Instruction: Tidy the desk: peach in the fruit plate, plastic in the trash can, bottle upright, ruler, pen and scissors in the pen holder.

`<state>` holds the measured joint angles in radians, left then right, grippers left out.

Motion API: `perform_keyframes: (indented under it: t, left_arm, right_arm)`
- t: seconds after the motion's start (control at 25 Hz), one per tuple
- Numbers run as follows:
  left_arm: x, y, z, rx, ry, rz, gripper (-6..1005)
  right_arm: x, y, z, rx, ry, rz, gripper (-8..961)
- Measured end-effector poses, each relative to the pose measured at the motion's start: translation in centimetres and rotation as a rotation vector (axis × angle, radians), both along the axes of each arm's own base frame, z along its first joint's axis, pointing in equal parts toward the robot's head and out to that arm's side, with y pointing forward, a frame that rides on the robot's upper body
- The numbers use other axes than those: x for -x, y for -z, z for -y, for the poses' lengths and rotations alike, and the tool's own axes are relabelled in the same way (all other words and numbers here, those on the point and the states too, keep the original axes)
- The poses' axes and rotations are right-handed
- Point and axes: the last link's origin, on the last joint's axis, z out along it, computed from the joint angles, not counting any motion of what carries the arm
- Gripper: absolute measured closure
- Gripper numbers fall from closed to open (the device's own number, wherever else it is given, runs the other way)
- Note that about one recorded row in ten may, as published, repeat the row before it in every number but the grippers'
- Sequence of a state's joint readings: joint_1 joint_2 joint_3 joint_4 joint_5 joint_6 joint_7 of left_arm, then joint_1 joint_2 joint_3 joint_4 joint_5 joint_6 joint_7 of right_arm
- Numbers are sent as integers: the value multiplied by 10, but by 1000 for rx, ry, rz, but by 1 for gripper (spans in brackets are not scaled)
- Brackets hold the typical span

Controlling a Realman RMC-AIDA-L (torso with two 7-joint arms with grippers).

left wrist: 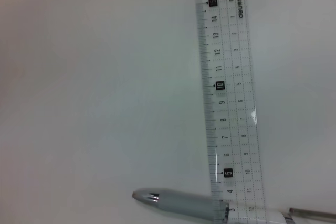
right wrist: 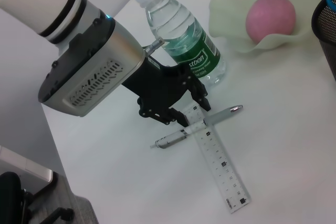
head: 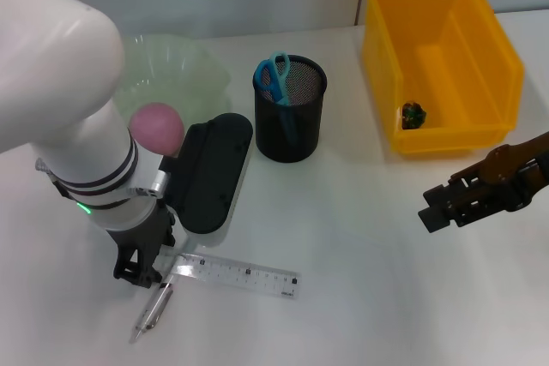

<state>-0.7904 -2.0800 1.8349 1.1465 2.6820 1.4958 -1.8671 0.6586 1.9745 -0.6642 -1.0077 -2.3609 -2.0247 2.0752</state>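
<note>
Down on the white desk (head: 360,237), the biggest thing was the yellow trash can (head: 442,62), far off at 1 o'clock, with a small dark bit of plastic (head: 413,115) lying inside it. Next came the pale green fruit plate (head: 184,75) at 11 o'clock, and the pink peach (head: 157,126) sat in it. A water bottle (right wrist: 184,40) stood upright near the plate, as the right wrist view showed. The black mesh pen holder (head: 290,113) stood in the middle at 12 o'clock, and the blue scissors (head: 274,77) stuck up out of it.

The clear ruler (head: 236,274) lay flat at 7 o'clock, and the silver pen (head: 152,312) lay under one end of it, crossing it. Neither was in the holder yet.

The left gripper (right wrist: 181,119) was low over that crossed end of the ruler and pen. Its fingers were spread, not pinching, but I could not tell if they were closing. The right gripper (head: 437,209) hung above the desk at 4 o'clock, well apart from everything, and how far its fingers were open could not be made out.
</note>
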Motion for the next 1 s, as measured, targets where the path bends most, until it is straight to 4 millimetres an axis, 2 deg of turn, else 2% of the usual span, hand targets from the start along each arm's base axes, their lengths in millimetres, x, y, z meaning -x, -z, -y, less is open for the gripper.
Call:
perform_keyframes:
  t: [0.16,1.0]
  left_arm:
    - [-1,0,0,0,4,2,528]
    - [-6,-2,-1,-17,20,4,608]
  right_arm:
    - [0,0,0,2,2,-1,419]
    - [-2,2,-1,-4,5,-3,420]
